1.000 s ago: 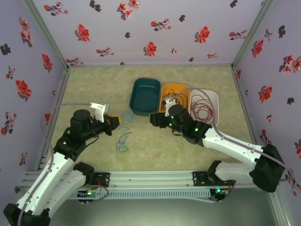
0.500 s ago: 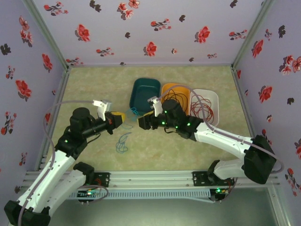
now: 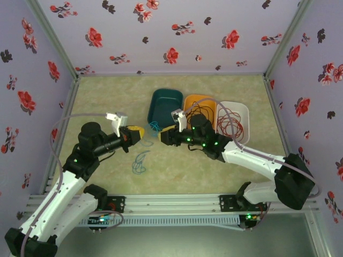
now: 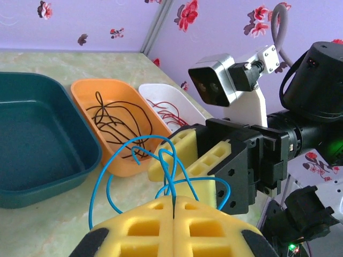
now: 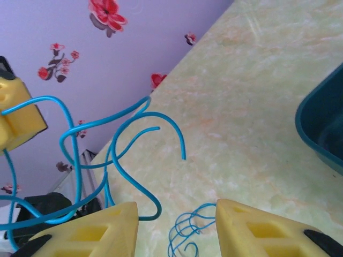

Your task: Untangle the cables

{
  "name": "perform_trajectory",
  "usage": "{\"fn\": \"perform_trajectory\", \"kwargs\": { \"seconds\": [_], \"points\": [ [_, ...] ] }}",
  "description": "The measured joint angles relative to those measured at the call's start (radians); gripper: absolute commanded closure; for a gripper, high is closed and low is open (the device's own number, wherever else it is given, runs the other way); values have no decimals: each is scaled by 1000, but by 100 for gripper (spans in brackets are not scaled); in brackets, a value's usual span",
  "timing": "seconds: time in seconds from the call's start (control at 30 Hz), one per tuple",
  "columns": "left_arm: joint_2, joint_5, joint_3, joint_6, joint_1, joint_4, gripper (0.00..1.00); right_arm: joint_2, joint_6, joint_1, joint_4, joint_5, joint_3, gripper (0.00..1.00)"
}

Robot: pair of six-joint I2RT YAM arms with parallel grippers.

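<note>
Lilac walls dotted with red and dark flowers close in three sides of a pale, marbled green-beige table. A silver rail runs along its near edge, where both arms are bolted.

Mid-table, the two arms meet nose to nose. The left gripper has its yellow jaws pressed tight together, clamped on a blue cable. The cable springs up from between the pads in loose, crossing loops, held off the table. The right gripper is right there facing it, jaws apart. The blue loops curl past one of its pads and across the gap, but nothing is pinched.

Down on the table, just nearer the arm bases, a second blue cable lies on its own in a small coil.

Behind the grippers, three trays stand in a row, touching or nearly so. The teal tray is on the left and bare inside. The orange tray in the middle holds thin black cables in loose curves. The white tray on the right holds red cables in round loops.
</note>
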Motion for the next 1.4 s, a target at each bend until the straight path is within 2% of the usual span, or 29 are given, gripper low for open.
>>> {"fn": "perform_trajectory", "kwargs": {
  "seconds": [0.23, 0.4, 0.53, 0.7, 0.9, 1.03, 1.17, 1.4],
  "points": [
    [0, 14, -25, -25, 0, 45, 100, -9, 18, -2, 102, -52, -30, 63],
    [0, 19, -31, -31, 0, 53, 100, -32, 35, -13, 144, -62, -37, 84],
    [-2, 18, -31, -31, 0, 53, 100, -59, 34, -19, 148, -53, -46, 93],
    [-23, -32, -31, -25, 2, 17, 100, -163, 20, -38, 77, 26, -83, 100],
    [-11, -142, -29, 3, 5, -93, 100, -327, -14, -42, -85, 173, -86, 100],
    [46, -208, -26, 11, 5, -159, 89, -393, -35, -43, -211, 269, -39, 100],
    [97, -235, -31, 12, 5, -181, 83, -409, -56, -43, -316, 331, 55, 100],
    [103, -249, -68, 10, 6, -172, 66, -362, -83, -45, -441, 340, 265, 100]
  ]
}}
